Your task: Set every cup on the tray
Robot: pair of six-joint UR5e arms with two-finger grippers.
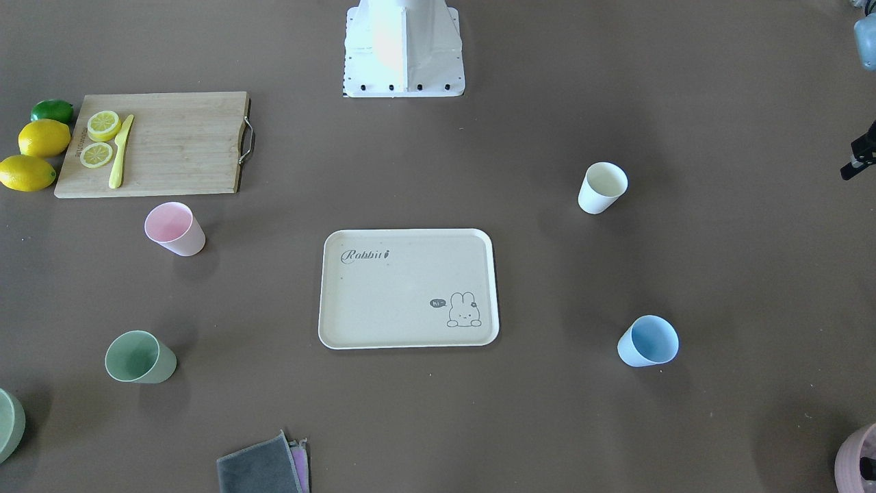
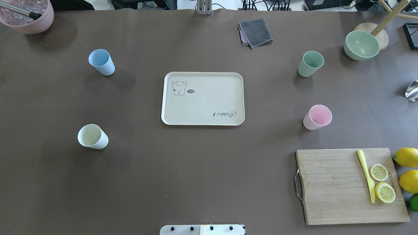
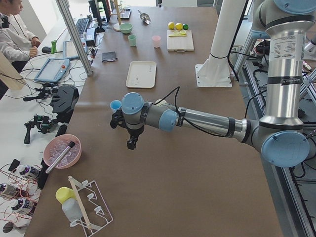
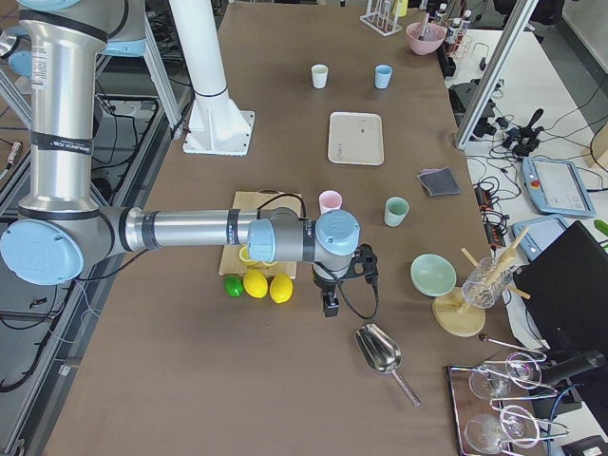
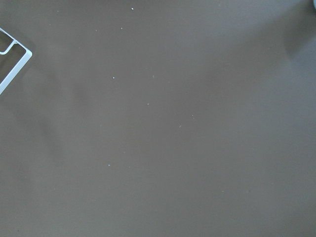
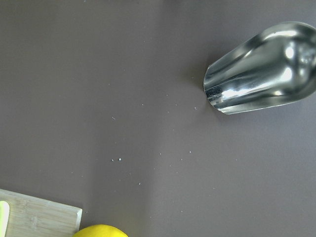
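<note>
The cream tray point(image 2: 202, 107) lies flat mid-table with nothing on it. Four cups stand upright on the table around it. The blue cup point(image 2: 101, 62) and cream cup point(image 2: 92, 136) are to its left. The green cup point(image 2: 310, 63) and pink cup point(image 2: 317, 117) are to its right. My left gripper point(image 3: 129, 140) hangs above the table's left end, beyond the blue cup point(image 3: 115, 104). My right gripper point(image 4: 330, 302) hangs above the table's right end near the lemons. I cannot tell whether either is open or shut. Neither wrist view shows fingers.
A wooden cutting board point(image 2: 343, 186) with lemon slices and a yellow knife lies at the near right, whole lemons point(image 2: 406, 157) beside it. A green bowl point(image 2: 361, 45), grey cloth point(image 2: 255, 32) and mauve container point(image 2: 27, 16) sit along the far edge. A metal scoop point(image 6: 261, 69) lies under the right wrist.
</note>
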